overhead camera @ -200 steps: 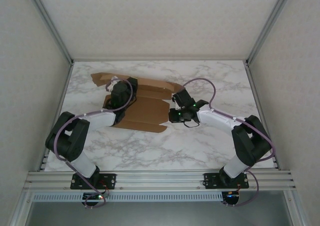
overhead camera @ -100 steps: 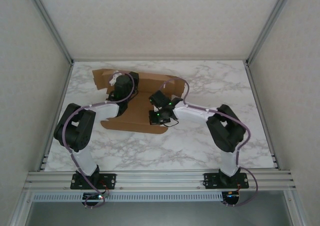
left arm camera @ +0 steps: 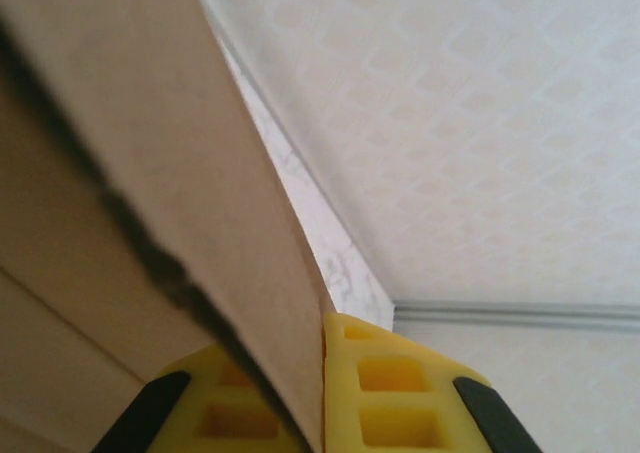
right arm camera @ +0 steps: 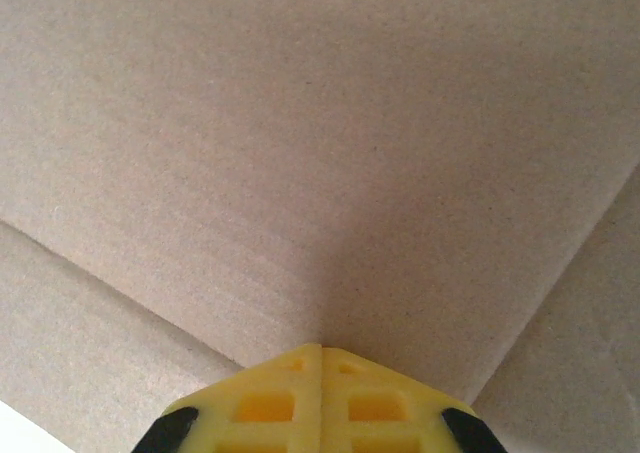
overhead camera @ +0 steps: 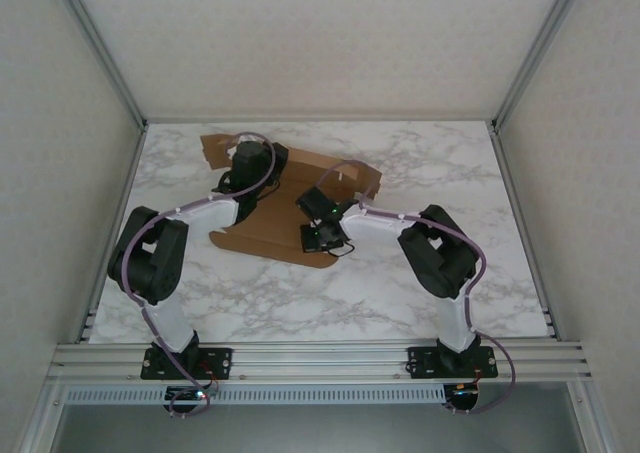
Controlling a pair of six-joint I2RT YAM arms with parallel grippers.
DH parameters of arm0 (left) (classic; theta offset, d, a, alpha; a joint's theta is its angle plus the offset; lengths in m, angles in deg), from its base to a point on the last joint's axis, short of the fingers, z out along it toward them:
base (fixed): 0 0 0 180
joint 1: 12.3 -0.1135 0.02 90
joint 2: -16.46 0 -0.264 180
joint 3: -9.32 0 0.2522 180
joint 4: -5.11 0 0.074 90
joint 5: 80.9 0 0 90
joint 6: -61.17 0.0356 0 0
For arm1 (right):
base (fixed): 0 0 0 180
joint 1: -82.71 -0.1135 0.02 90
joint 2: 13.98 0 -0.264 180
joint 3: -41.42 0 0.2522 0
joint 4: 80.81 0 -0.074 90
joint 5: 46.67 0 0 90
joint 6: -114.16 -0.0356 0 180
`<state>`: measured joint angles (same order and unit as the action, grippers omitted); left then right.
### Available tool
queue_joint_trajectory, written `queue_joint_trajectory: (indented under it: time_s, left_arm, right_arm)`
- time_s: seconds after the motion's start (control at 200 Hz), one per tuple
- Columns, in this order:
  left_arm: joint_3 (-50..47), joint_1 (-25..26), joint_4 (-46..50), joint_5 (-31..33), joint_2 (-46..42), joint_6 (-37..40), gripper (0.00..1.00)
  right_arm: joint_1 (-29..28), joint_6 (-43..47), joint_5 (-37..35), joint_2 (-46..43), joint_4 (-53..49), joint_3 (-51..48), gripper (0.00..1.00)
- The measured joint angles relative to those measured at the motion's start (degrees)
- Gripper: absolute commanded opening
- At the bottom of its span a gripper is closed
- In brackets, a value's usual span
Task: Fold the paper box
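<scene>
The left arm [overhead camera: 165,258] and the right arm [overhead camera: 440,253] are built alike. Each has bulky black joint housings joined by smooth white shell segments and stands on a black base plate [overhead camera: 185,362]. A thin lilac cable [overhead camera: 256,136] runs along the outside of each arm. Small green lights [overhead camera: 318,236] glow on the right wrist. The left tool [left arm camera: 318,373] and the right tool [right arm camera: 320,358] have bright yellow fingers with square moulded recesses and black trim at the outer corners.

We see a white bench top veined with grey like marble [overhead camera: 400,283]; pale cream wall panels with a faint diamond pattern [overhead camera: 330,43] stand at its far, left and right edges, and a ribbed silver aluminium rail [overhead camera: 320,358] runs along its near edge
</scene>
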<state>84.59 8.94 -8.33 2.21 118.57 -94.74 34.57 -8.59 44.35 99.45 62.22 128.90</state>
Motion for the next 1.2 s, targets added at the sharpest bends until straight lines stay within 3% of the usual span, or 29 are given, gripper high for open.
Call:
queue_joint_trajectory:
  time_s: [0.506, 0.846, 1.202]
  left_arm:
    - [-1.6, 0.8, 0.9, -2.8, -1.5, 2.7, 0.04]
    - [-0.7, 1.2, -0.9, -2.3, 0.1, 2.6, 0.02]
    - [-2.8, 1.6, -4.8, -2.1, 0.7, 1.4, 0.02]
  right_arm:
    - [4.8, 1.4, 1.6, -8.0, 4.8, -11.6, 0.0]
    - [7.1, 4.5, 4.7, -9.0, 3.1, -12.2, 0.0]
    - [9.0, 7.4, 3.4, -13.2, -4.5, -12.2, 0.21]
